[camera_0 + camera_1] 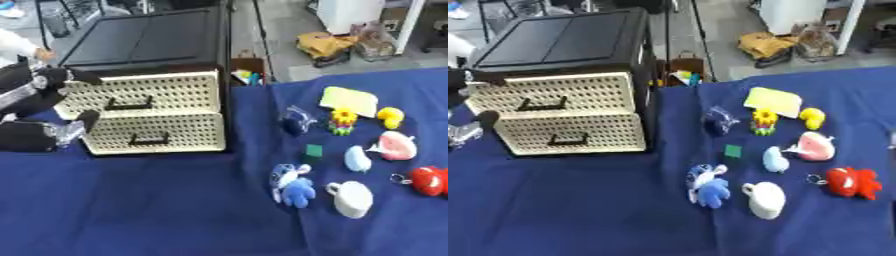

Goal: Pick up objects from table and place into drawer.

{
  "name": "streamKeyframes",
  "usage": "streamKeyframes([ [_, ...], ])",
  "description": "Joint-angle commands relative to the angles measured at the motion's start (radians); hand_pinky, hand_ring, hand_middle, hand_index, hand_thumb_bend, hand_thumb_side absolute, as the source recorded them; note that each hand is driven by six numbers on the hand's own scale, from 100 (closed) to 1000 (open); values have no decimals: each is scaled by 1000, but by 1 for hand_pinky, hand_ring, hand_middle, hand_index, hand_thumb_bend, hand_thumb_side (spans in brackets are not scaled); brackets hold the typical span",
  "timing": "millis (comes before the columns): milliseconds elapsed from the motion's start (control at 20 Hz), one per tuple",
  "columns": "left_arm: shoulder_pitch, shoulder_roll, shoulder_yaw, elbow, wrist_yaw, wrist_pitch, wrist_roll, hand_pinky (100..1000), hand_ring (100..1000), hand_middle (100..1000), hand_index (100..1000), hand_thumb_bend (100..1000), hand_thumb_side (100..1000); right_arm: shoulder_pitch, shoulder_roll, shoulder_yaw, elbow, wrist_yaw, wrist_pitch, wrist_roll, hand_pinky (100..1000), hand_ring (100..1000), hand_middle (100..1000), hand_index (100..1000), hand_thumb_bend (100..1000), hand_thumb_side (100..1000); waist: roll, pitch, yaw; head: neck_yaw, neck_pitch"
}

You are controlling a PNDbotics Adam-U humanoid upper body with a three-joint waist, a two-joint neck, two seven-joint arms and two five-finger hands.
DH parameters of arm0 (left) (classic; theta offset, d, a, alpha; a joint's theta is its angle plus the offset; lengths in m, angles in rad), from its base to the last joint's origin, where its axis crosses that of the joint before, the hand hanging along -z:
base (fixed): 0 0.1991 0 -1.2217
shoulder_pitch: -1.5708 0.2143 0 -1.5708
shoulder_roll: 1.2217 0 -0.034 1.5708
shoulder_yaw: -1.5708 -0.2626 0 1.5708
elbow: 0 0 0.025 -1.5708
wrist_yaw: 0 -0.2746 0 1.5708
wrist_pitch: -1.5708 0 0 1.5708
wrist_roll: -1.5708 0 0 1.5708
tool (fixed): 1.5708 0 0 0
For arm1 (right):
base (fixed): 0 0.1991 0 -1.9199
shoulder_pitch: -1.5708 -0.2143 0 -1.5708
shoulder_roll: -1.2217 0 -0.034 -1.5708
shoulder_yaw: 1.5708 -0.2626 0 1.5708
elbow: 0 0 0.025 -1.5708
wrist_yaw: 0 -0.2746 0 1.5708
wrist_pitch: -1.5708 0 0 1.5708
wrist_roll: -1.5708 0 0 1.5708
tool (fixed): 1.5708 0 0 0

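A black drawer unit (140, 45) stands at the back left of the blue cloth. Its two cream perforated drawers, upper (175, 92) and lower (179, 131), are both closed. My left hand (48, 85) is at the unit's left front corner, fingers spread and open, holding nothing. To the right lie a yellow pad (348, 101), yellow duck (390, 117), flower toy (343, 121), dark blue object (297, 121), green cube (313, 151), pale blue piece (357, 159), pink piece (395, 146), red toy (429, 181), white cup (352, 199) and blue plush (293, 185). My right hand is out of sight.
Bare blue cloth (157, 210) spreads in front of the drawers. Behind the table's far edge a small box with coloured items (248, 75) and a yellow bag (324, 45) sit on the floor. A white sleeve (17, 45) shows at far left.
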Motion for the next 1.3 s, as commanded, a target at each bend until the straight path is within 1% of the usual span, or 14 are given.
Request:
streamKeyframes([
  [50,-28,14,-6,30,-3,-22,-31,100,100,101,921,145,676,-21,-5,1,-15,-12,-1,6,708,793,731,775,239,941,1,-11,-3,12,-15],
  [250,-50,-2,-17,71,1,-39,-78,100,100,108,914,140,688,-23,-3,1,-15,-15,-1,8,709,793,730,773,238,939,3,-6,-9,19,-20],
  [450,-65,-15,-31,98,2,-39,-120,100,100,118,912,118,710,-26,0,2,-15,-19,-1,11,710,795,729,768,240,937,5,1,-15,24,-24],
  [650,-73,-25,-40,122,-10,-42,-149,100,100,117,912,126,702,-29,0,2,-15,-22,0,11,711,796,728,760,242,936,7,6,-23,29,-29],
  [750,-80,-31,-44,138,-20,-43,-163,100,100,118,920,144,697,-31,1,3,-15,-24,0,13,712,798,726,752,243,935,8,9,-28,32,-33],
  [950,-101,-47,-46,177,-34,-51,-170,100,100,117,913,204,679,-34,3,3,-15,-28,-1,16,713,800,726,743,245,933,11,14,-35,38,-39],
  [1050,-108,-53,-45,195,-36,-59,-171,100,100,116,906,219,674,-35,3,3,-15,-30,0,17,714,801,724,741,245,933,12,17,-37,38,-40],
  [1150,-114,-58,-42,212,-36,-65,-169,100,100,116,905,221,672,-36,2,4,-15,-32,-1,17,714,801,723,739,246,933,14,19,-39,38,-42],
  [1300,-119,-61,-40,225,-38,-78,-165,100,100,118,908,199,672,-37,1,3,-15,-35,-1,19,715,801,722,738,248,932,15,23,-42,39,-44],
])
